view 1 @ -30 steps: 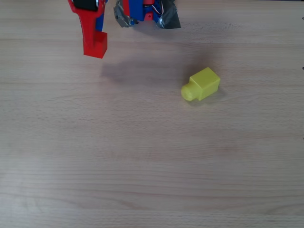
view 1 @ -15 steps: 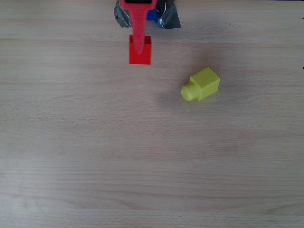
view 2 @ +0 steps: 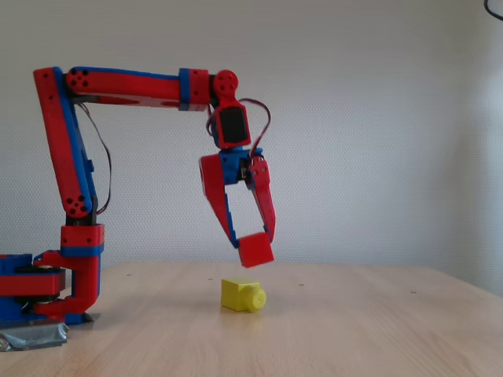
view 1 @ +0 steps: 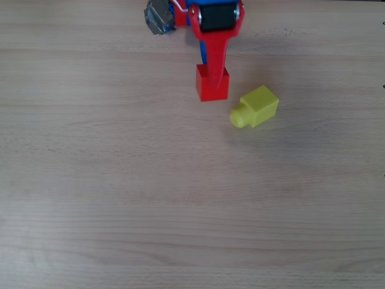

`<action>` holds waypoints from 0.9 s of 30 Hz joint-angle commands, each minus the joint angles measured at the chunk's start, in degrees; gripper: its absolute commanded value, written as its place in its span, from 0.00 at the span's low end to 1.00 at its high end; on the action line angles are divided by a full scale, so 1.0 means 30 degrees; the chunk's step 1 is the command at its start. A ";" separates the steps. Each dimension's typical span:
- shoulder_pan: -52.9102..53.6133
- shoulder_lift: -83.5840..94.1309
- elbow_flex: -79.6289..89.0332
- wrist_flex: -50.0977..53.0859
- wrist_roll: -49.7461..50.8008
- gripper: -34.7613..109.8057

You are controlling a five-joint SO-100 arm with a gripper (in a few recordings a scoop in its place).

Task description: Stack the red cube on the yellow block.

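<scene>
Since 1 s ago the gripper [view 1: 212,78] has swung right along the desk's far edge, fingers clamped on the red cube [view 1: 212,84]; overhead view: cube sits just left of the yellow block [view 1: 255,107], not yet over it; fixed view: cube [view 2: 255,250] held tilted above block [view 2: 242,294], clear for placing; pale wood desk [view 2: 354,330], plain white wall [view 2: 377,118].

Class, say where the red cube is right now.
The red cube is off the table, held between the jaws of the gripper. In the fixed view it hangs just above the yellow block; in the overhead view it shows left of that block.
</scene>
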 commanded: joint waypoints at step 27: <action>-0.5391 -0.0674 -0.0527 -0.0176 0.2344 0.32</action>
